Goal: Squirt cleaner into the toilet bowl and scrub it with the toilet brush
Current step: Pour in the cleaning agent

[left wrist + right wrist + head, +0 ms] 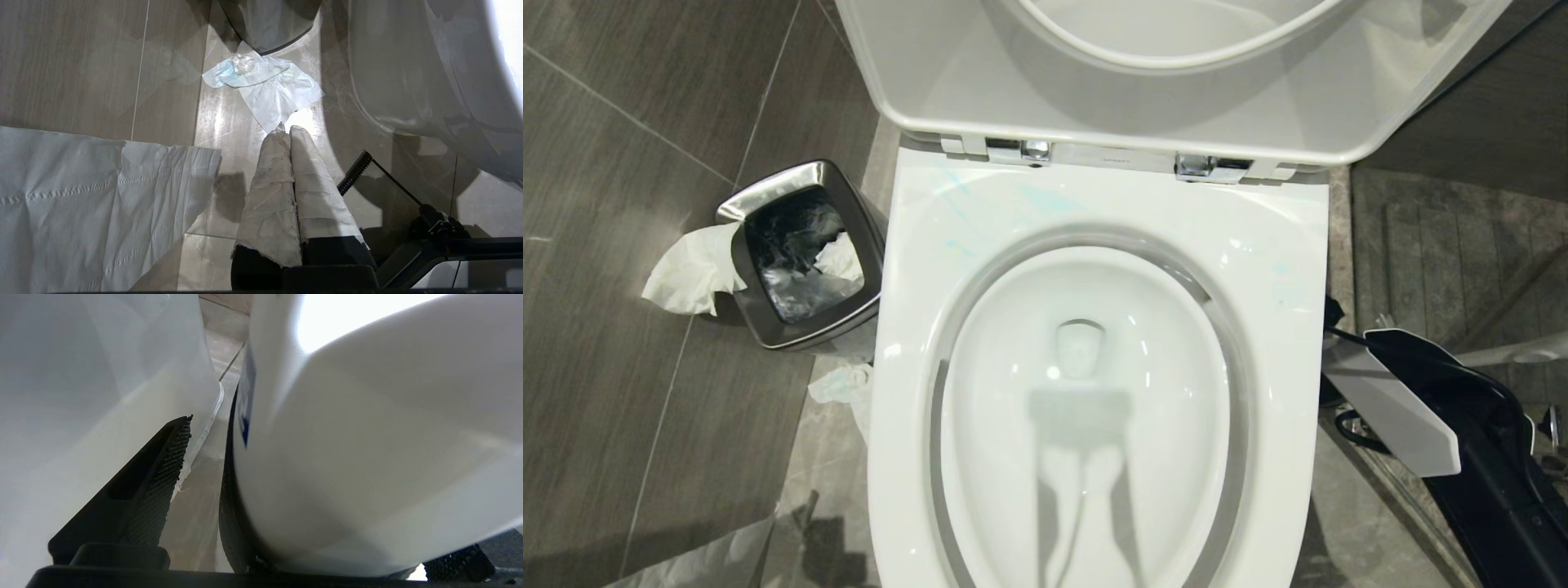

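A smooth white rounded container with a blue mark on its side fills the right wrist view, sitting inside the spread jaws of the right gripper. Floor shows between it and the black ribbed pad, so that pad stands apart from it; the other side is hidden, and I cannot tell whether it is touched there. It is probably the cleaner bottle: glossy plastic, likely slippery and soft enough to dent, so it is best taken across the broad middle of the body, squarely between the pads, not by the curved shoulder. In the head view the right arm reaches down beside the toilet bowl, which stands open with seat and lid raised, faint blue streaks on the back of its rim and water in the basin. The left gripper, its cloth-wrapped fingers pressed together on nothing, hangs over the floor near a crumpled tissue. A steel bin stands at the bowl's left. The toilet brush is in no view.
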